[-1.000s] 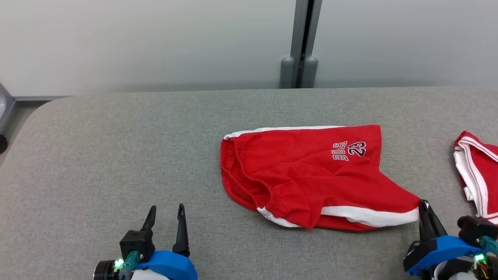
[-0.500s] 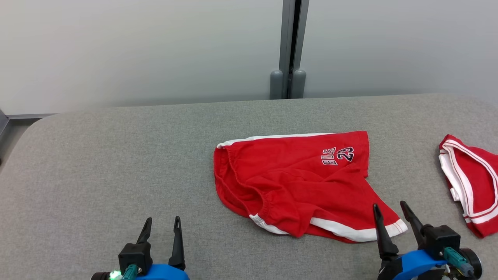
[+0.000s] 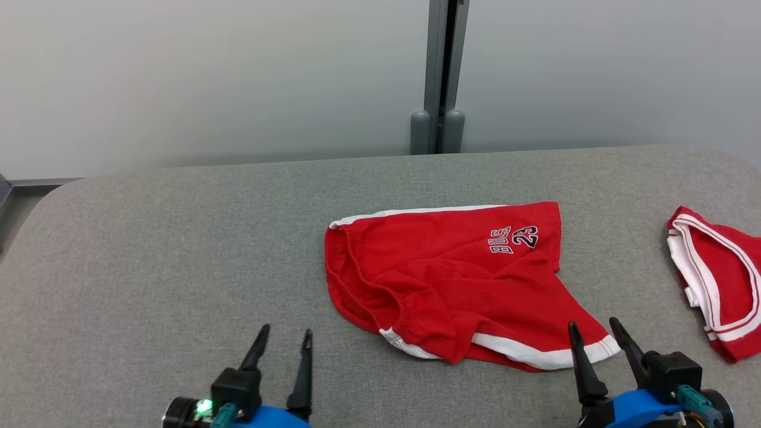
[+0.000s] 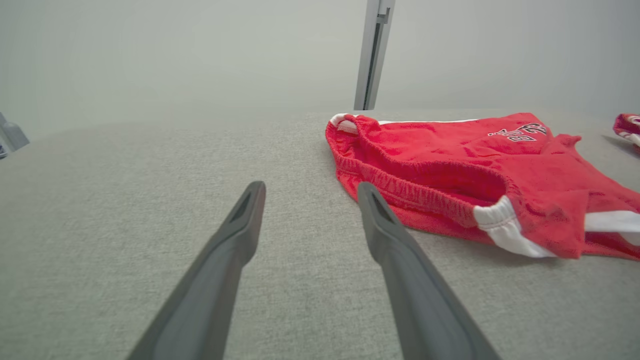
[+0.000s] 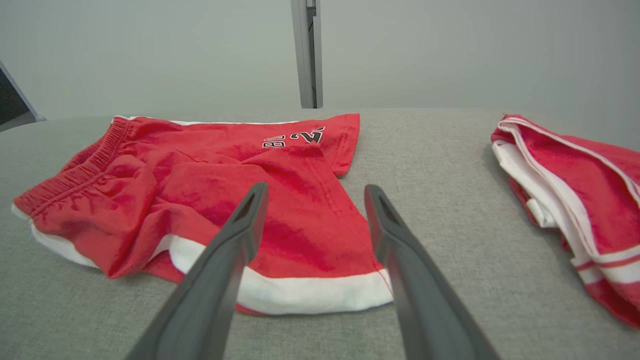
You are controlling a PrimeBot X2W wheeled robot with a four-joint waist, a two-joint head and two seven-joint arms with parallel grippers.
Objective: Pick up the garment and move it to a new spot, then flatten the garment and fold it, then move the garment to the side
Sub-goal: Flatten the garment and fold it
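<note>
Noted red shorts (image 3: 452,285) rumpled mid grey table (image 3: 148,249), near leg skewed. Found left gripper (image 3: 286,329) spread, empty, near waistband (image 3: 351,279); right gripper (image 3: 592,322) spread, empty, at white hem (image 3: 535,354) corner. Judged flattening step in hand. Next: pinch both near corners, pull taut.

Bright, even light; sharp focus (wrist views stretch at edges); faint shadow under garment (image 4: 475,170).

Head cam looks down; 2 wrist cams low, fwd; all share shorts (image 3: 452,285)
</note>
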